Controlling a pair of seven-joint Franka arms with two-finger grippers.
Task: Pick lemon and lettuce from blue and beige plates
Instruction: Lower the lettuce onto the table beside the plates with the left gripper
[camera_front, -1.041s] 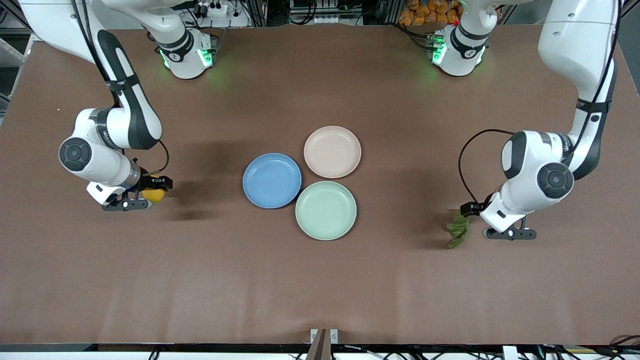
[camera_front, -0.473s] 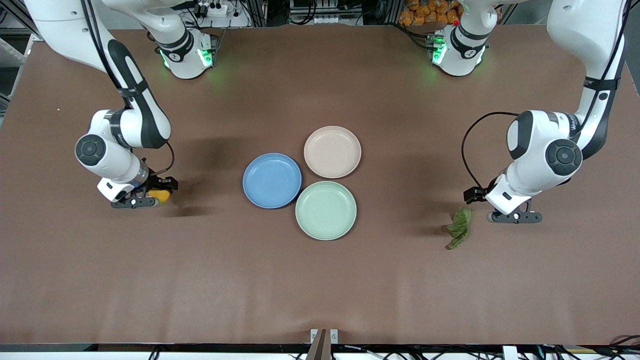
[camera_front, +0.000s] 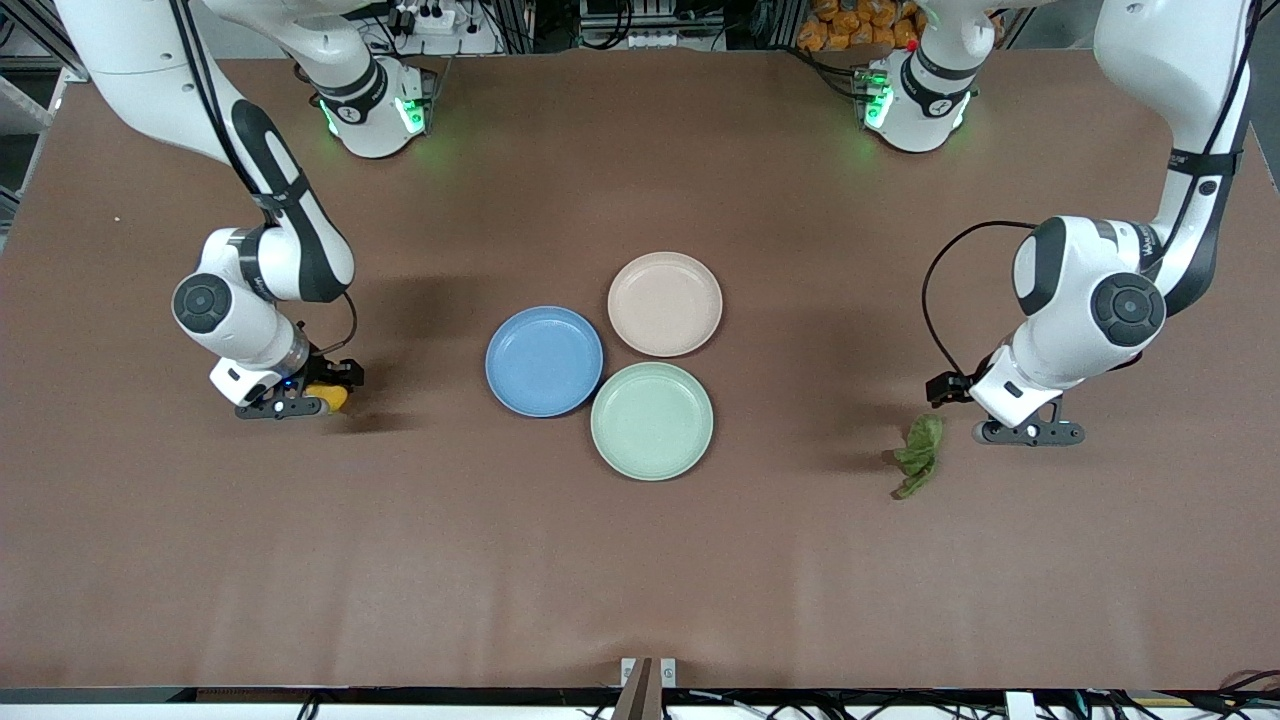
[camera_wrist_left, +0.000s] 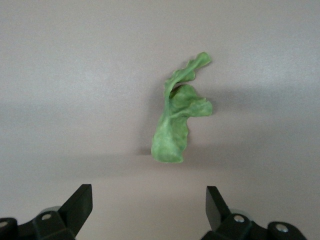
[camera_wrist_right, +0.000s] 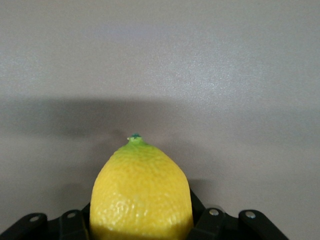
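The lemon (camera_front: 328, 398) is yellow with a green tip. My right gripper (camera_front: 322, 392) is shut on it, low over the table toward the right arm's end. The right wrist view shows the lemon (camera_wrist_right: 141, 195) filling the right gripper (camera_wrist_right: 141, 222). The green lettuce leaf (camera_front: 920, 455) lies on the table toward the left arm's end. My left gripper (camera_front: 962, 405) is open and empty, just above and beside it. In the left wrist view the lettuce (camera_wrist_left: 175, 125) lies ahead of the spread left gripper (camera_wrist_left: 148, 200). The blue plate (camera_front: 544, 360) and beige plate (camera_front: 665, 303) are empty.
An empty green plate (camera_front: 652, 420) touches the blue and beige plates at the table's middle, nearer the front camera. The brown table (camera_front: 640, 560) is bare around both grippers.
My left gripper has drawn up and away from the lettuce, which stays on the table. My right gripper has come down with the lemon toward the table.
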